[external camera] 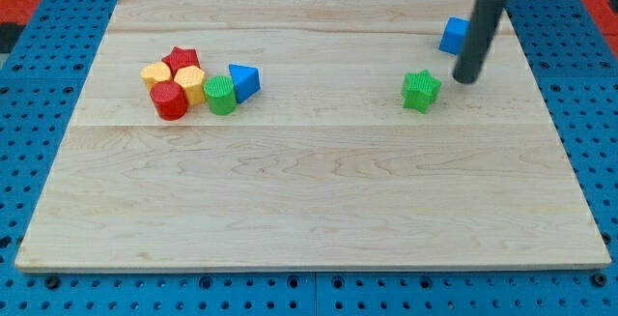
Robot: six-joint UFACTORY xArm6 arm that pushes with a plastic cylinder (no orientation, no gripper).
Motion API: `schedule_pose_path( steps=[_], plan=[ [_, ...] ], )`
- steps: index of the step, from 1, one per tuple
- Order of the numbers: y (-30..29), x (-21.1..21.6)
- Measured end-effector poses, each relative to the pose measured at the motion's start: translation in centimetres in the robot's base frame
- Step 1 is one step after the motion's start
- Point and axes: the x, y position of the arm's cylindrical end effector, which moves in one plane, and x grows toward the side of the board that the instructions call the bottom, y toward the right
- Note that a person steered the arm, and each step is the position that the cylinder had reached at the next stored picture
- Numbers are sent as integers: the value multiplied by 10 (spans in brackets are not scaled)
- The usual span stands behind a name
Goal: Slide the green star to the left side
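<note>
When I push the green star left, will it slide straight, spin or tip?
The green star sits low and flat, so it probably won't tip. Its points may make it spin under an off-centre push. My tip stands at its right, apart from it; the smooth board should let it slide.

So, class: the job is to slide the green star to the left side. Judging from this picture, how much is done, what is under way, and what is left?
Done: my tip is placed at the view's right of the green star, just below the blue cube, with a small gap to the star. In hand: lining up a leftward push. Left: the whole slide; the star lies right of centre, far from the cluster on the view's left around the green cylinder.
</note>
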Motion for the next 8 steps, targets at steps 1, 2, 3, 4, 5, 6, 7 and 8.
schedule_pose_path(
  steps=[1, 2, 3, 4, 5, 6, 7, 8],
  plan=[
    [-49, 29],
    [-63, 1],
    [-64, -30],
    [-103, -41],
    [-157, -44],
    [-206, -44],
    [-241, -47],
    [-263, -47]
  ],
)
